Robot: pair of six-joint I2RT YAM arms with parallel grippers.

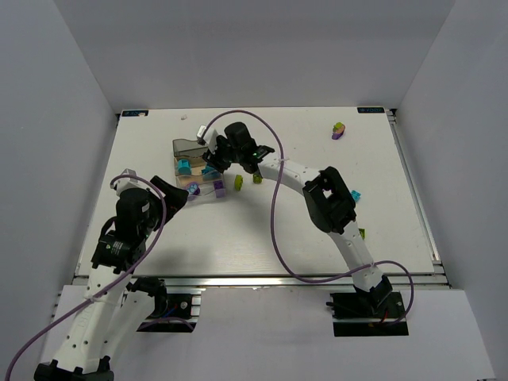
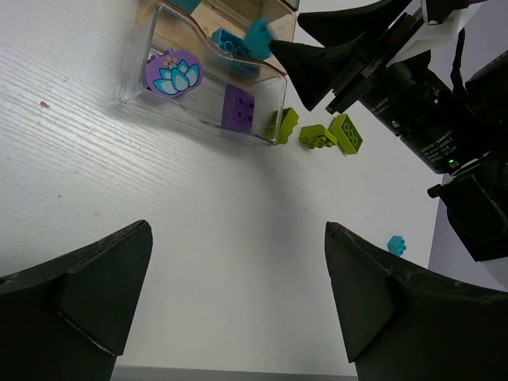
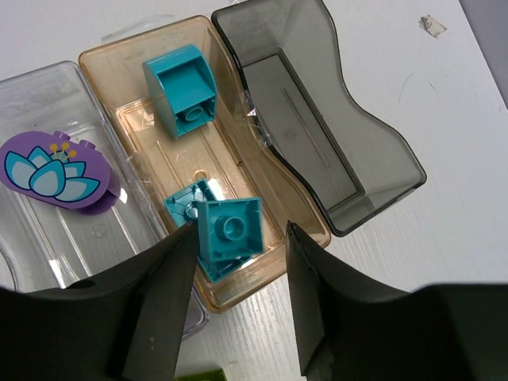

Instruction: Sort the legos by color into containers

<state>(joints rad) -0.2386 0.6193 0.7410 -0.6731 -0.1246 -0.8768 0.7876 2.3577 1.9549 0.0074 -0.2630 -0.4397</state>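
My right gripper (image 3: 238, 236) hangs over the tan middle container (image 3: 313, 230), jaws apart. A cyan lego (image 3: 228, 232) sits tilted between them, against the left finger and clear of the right one. Two more cyan legos (image 3: 181, 89) lie in that bin. The smoky grey bin (image 3: 317, 119) holds nothing. The clear bin (image 2: 159, 95) holds a purple flower piece (image 2: 173, 73) and a purple lego (image 2: 239, 105). My left gripper (image 2: 238, 230) is open and empty above bare table near the clear bin. Three lime legos (image 2: 317, 136) lie beside that bin.
A loose cyan lego (image 1: 355, 195) and a lime one (image 1: 362, 233) lie by the right arm. A purple and lime pair (image 1: 338, 131) sits at the far right. The right arm's purple cable (image 1: 274, 214) loops over the table's middle.
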